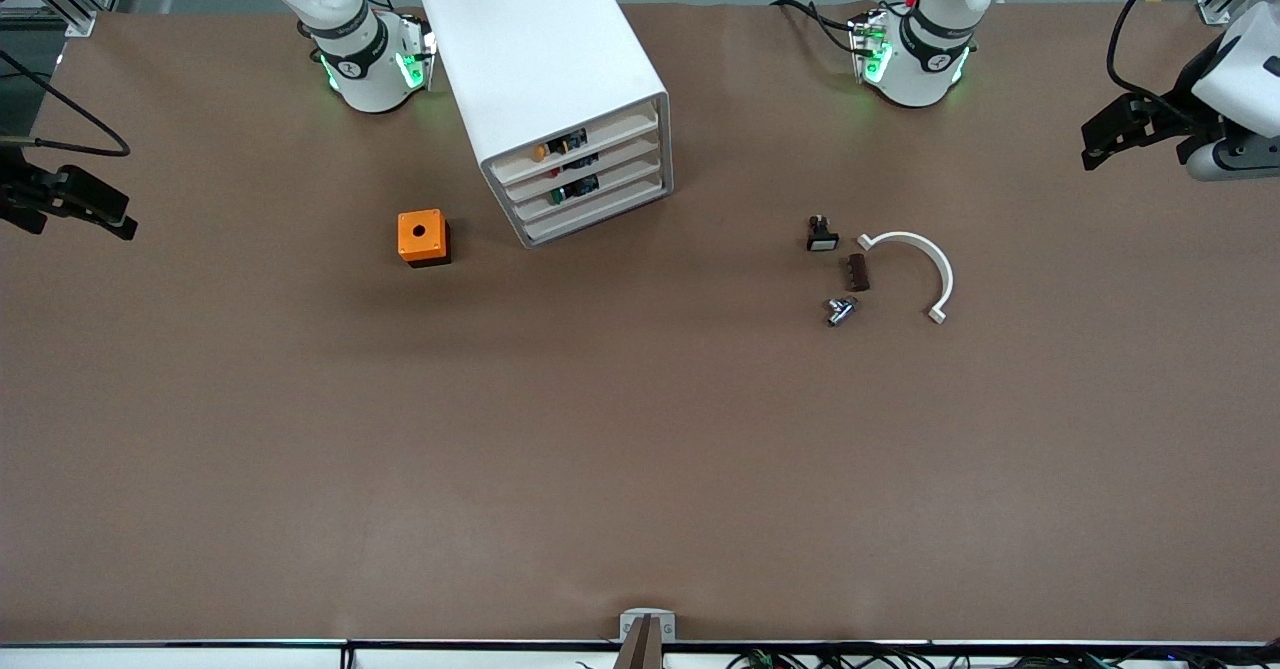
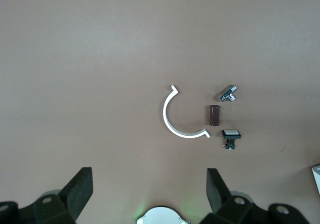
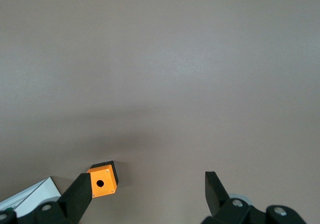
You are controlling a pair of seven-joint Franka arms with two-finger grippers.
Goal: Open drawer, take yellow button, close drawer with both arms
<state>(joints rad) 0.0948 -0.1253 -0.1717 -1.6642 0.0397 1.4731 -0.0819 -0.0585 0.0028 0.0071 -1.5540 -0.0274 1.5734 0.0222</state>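
The white cabinet (image 1: 540, 49) stands between the arm bases, nearer the right arm's end. Its top drawer (image 1: 600, 139) sits level with the three drawers below it. The button's orange cap (image 1: 541, 152) shows in the top drawer. My left gripper (image 1: 1095, 146) hangs open and empty over the table's edge at the left arm's end; in the left wrist view (image 2: 149, 189) a white arm base shows between its fingers. My right gripper (image 1: 90, 211) hangs open and empty over the right arm's end; in its wrist view (image 3: 147, 191) nothing is held.
An orange cube with a hole (image 1: 423, 237) (image 3: 103, 181) sits beside the cabinet toward the right arm's end. A white curved piece (image 1: 915, 269) (image 2: 180, 119), a black switch (image 1: 821, 235), a brown block (image 1: 858, 272) and a metal fitting (image 1: 840, 310) lie toward the left arm's end.
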